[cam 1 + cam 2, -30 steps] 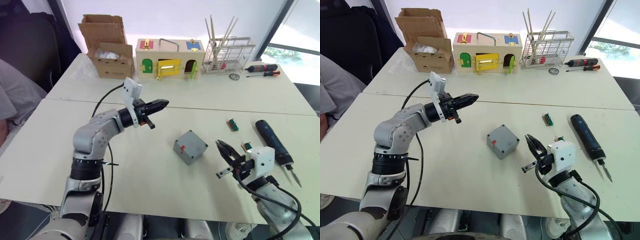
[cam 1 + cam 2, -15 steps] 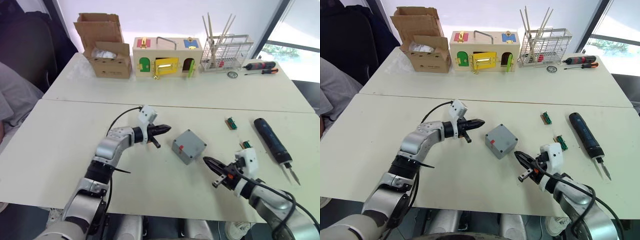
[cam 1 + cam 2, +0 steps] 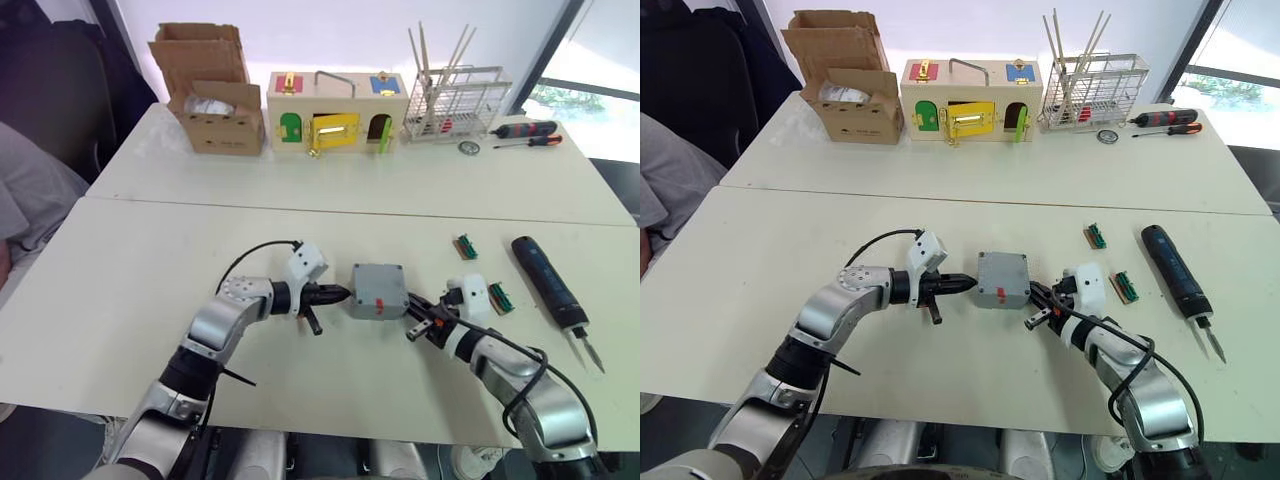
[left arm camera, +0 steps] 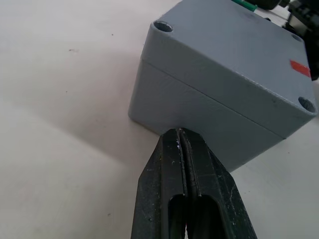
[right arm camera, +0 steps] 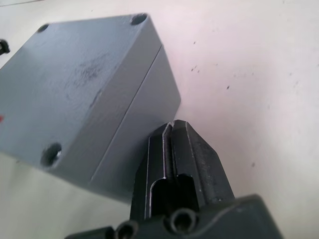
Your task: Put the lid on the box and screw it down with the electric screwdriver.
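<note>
Both tools, left (image 3: pixel 343 294) and right (image 3: pixel 412 324), fingers pressed together, are bracketing the box (image 3: pixel 378 291) near the middle of the desk, its lid (image 5: pixel 75 84) already seated, while the electric screwdriver (image 3: pixel 545 281) is lying untouched toward the right edge.

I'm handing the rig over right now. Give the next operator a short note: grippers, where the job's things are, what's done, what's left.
Left gripper: shut, empty, tips at the left side of the box.
Right gripper: shut, empty, tips at the box's right side.
The lid already sits on the box, seam visible, corner holes showing.
Electric screwdriver lies untouched on the table, to the right of the box.
Left: pick up the driver and screw the lid down.
</note>
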### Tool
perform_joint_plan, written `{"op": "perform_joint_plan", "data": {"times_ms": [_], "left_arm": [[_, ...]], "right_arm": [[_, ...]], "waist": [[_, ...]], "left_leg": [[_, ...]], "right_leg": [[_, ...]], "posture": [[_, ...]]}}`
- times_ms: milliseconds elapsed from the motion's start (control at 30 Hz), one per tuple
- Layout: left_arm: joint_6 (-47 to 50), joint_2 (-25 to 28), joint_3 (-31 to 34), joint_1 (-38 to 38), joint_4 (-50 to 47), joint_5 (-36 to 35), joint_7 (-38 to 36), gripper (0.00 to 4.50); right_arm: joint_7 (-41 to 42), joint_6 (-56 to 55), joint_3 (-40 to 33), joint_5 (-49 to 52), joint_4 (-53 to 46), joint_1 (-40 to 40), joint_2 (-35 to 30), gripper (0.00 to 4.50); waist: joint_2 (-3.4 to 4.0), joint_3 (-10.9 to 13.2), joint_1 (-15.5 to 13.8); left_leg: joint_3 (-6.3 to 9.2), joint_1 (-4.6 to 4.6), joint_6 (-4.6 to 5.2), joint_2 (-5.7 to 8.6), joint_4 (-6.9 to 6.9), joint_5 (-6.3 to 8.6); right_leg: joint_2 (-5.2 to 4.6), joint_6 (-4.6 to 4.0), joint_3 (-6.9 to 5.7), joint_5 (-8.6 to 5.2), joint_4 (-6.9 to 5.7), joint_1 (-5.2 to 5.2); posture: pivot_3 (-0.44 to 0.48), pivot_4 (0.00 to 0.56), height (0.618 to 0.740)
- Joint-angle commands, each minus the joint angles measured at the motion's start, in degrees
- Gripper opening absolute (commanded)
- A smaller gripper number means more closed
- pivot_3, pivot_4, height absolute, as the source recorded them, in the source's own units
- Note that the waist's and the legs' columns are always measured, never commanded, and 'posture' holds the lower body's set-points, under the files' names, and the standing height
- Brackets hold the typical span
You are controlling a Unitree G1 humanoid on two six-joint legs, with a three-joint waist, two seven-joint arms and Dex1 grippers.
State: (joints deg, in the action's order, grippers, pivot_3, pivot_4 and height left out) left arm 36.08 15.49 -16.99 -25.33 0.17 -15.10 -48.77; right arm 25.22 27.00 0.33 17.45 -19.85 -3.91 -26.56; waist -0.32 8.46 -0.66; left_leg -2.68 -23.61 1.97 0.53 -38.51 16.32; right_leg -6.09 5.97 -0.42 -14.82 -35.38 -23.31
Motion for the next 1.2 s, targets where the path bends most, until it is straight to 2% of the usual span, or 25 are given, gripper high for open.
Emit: {"op": "perform_joint_plan", "data": {"times_ms": [33,333,433,500,667,800,933,1033,1200], "left_arm": [[0.5,-1.1,-0.3,-0.2,-3.1,-1.2,0.4,0.0],[0.6,1.4,1.5,0.6,-3.8,-0.7,2.0,0.0],[3.6,5.0,5.3,2.4,-8.0,-2.3,3.0,0.0],[5.9,7.6,9.0,3.7,-12.3,-4.2,3.7,0.0],[10.0,9.8,13.8,7.1,-23.1,-9.4,5.5,0.0],[12.9,9.4,13.4,8.6,-30.9,-14.6,5.5,0.0],[14.1,11.3,9.5,10.3,-36.8,-18.2,3.5,0.0],[14.2,12.5,7.3,9.4,-37.9,-20.0,1.7,0.0],[13.0,14.6,3.4,7.4,-38.6,-20.6,-0.8,0.0]], "right_arm": [[2.1,-2.2,1.0,-0.1,0.4,1.8,0.8,0.02],[3.3,-2.8,2.0,-1.0,0.3,1.0,1.4,0.02],[3.5,-2.6,0.1,0.0,0.0,0.0,1.1,0.02],[5.2,-2.0,-3.2,2.6,-0.8,-1.1,-0.2,0.02],[8.6,1.0,-13.2,10.2,-4.9,-6.1,-3.9,0.02],[8.1,6.9,-19.7,11.2,-8.9,-10.4,-9.2,0.02],[6.9,7.8,-27.6,13.8,-14.2,-15.5,-9.1,0.02],[4.8,5.0,-31.0,11.2,-14.1,-19.1,-7.1,0.87],[3.7,2.4,-34.4,10.2,-11.6,-21.5,-5.3,3.42]], "waist": [[0.0,0.0,0.1],[0.0,0.0,0.3],[0.0,0.0,0.6],[0.03,0.0,1.0],[0.08,0.0,0.8],[0.1,0.0,0.2],[0.16,0.1,-0.1],[0.16,0.1,-0.1],[0.16,0.1,0.1]], "left_leg": [[0.0,0.0,-0.02,0.0,0.05,-0.01],[-0.01,0.02,-0.22,0.02,0.32,-0.15],[-0.01,0.02,-0.23,0.01,0.34,-0.16],[-0.01,0.03,-0.23,0.0,0.36,-0.16],[-0.01,0.03,-0.25,0.05,0.36,-0.16],[-0.01,0.04,-0.26,0.07,0.35,-0.16],[0.0,0.12,-0.31,-0.01,0.52,-0.19],[0.0,0.12,-0.34,-0.01,0.49,-0.22],[-0.02,0.17,-0.33,0.0,0.4,-0.24]], "right_leg": [[0.0,0.0,0.0,0.0,0.02,-0.01],[0.04,0.01,-0.01,0.01,0.02,-0.13],[0.04,0.01,0.0,0.01,0.02,-0.14],[0.04,0.01,0.0,0.01,0.01,-0.15],[-0.03,0.01,0.0,0.01,0.09,-0.05],[-0.05,0.01,0.0,0.01,0.11,-0.04],[0.04,-0.01,0.0,-0.01,0.09,-0.06],[0.05,-0.02,0.0,-0.01,0.1,-0.03],[0.05,-0.04,0.0,-0.01,0.14,0.09]], "posture": [[0.0,0.15,0.731],[0.0,0.15,0.731],[0.0,0.15,0.731],[0.0,0.15,0.731],[0.0,0.15,0.731],[0.0,0.15,0.731],[0.0,0.15,0.731],[0.0,0.15,0.731],[0.0,0.15,0.731]]}}
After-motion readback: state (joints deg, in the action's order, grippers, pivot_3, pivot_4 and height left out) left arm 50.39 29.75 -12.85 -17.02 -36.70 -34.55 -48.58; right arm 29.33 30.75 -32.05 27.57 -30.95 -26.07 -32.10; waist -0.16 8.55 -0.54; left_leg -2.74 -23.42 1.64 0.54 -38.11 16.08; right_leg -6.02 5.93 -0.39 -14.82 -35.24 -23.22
